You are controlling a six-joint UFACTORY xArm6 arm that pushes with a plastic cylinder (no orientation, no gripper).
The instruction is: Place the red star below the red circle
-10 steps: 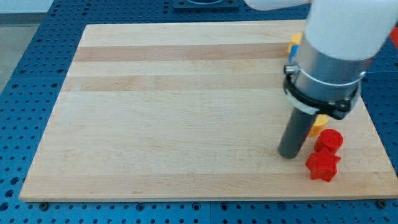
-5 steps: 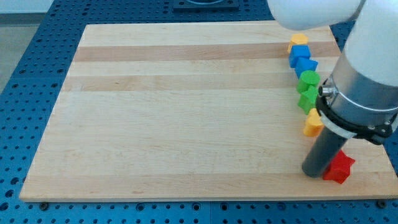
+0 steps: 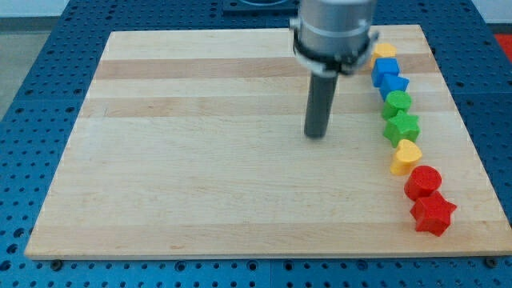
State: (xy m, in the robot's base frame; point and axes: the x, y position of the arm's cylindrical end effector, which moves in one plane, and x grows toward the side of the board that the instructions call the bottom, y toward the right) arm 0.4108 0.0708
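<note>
Red star (image 3: 434, 215) touches red circle (image 3: 422, 182) from below — my tip (image 3: 317, 134) well apart.

arm (image 3: 334, 24) cut off at view's top

No readable text, label, brand, number or sign appears anywhere in this view. The wooden tabletop (image 3: 200, 160) is plain, showing only its grain, and the coloured blocks along the view's right edge carry no markings.
</note>
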